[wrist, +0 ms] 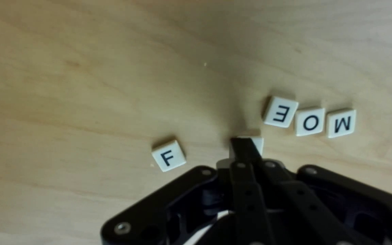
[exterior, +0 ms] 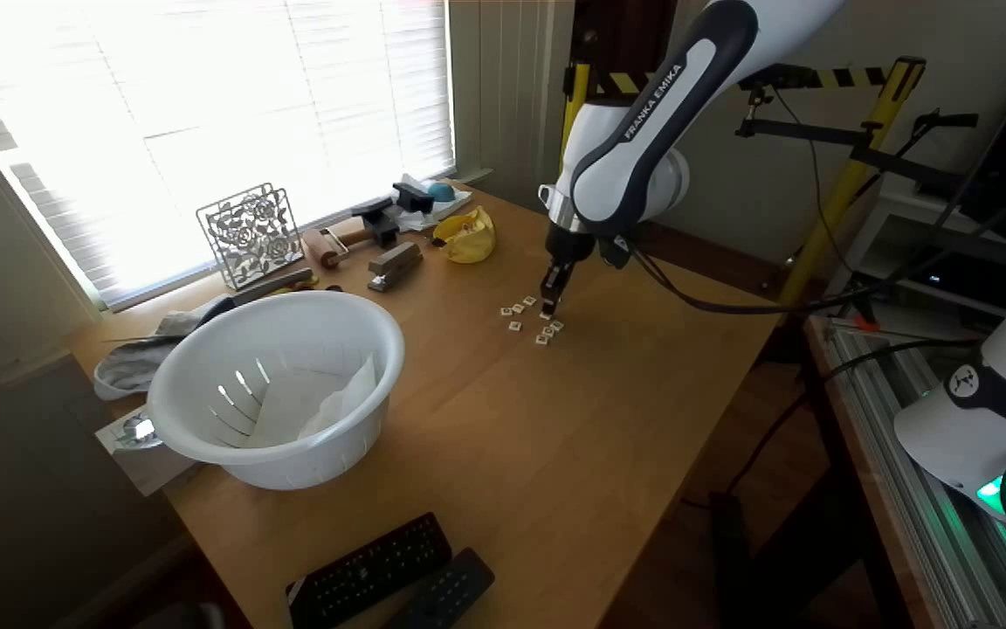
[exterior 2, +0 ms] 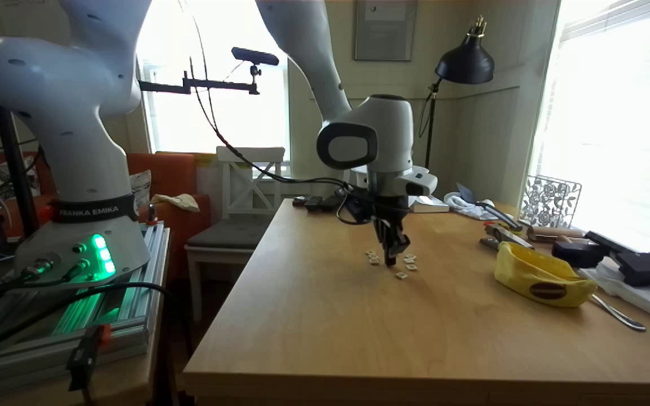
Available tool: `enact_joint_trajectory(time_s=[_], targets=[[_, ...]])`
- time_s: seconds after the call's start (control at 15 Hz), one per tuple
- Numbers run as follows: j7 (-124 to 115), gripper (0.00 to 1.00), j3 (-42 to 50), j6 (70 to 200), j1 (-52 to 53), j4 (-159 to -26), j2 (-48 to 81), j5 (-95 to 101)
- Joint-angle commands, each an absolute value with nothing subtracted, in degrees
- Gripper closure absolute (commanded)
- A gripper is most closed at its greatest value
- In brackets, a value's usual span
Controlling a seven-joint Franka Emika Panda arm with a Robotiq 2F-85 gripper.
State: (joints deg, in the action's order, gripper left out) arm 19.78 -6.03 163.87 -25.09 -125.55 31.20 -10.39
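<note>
The gripper [exterior 2: 391,261], fingers pressed together, stood over a partly hidden letter tile [wrist: 258,143] between the robot-side and window-side edges of the desk [exterior: 503,472]; the step appeared to be tile contact. The next move likely called for clearance from tile F [wrist: 168,156]. Near a window-side corner, the white basket [exterior: 315,465] contained white sheets [exterior: 357,391]; the yellow pouch [exterior 2: 519,276] had indistinct contents.

One tile [wrist: 259,143] mostly behind jaws

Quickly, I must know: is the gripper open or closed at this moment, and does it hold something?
Gripper: closed, no object visible in its grip; in the wrist view it hides part of a white tile, but contact cannot be told.
</note>
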Motion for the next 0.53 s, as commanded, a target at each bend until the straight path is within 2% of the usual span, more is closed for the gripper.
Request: enact_joint_trajectory(time_s=[0.0, 0.47], targets=[[20.88, 1.0, -6.47, 165.01, -26.22, -129.14, 31.66, -11.15], [20.8, 1.0, -5.92, 165.0, -26.27, -131.0, 30.6, -10.78]])
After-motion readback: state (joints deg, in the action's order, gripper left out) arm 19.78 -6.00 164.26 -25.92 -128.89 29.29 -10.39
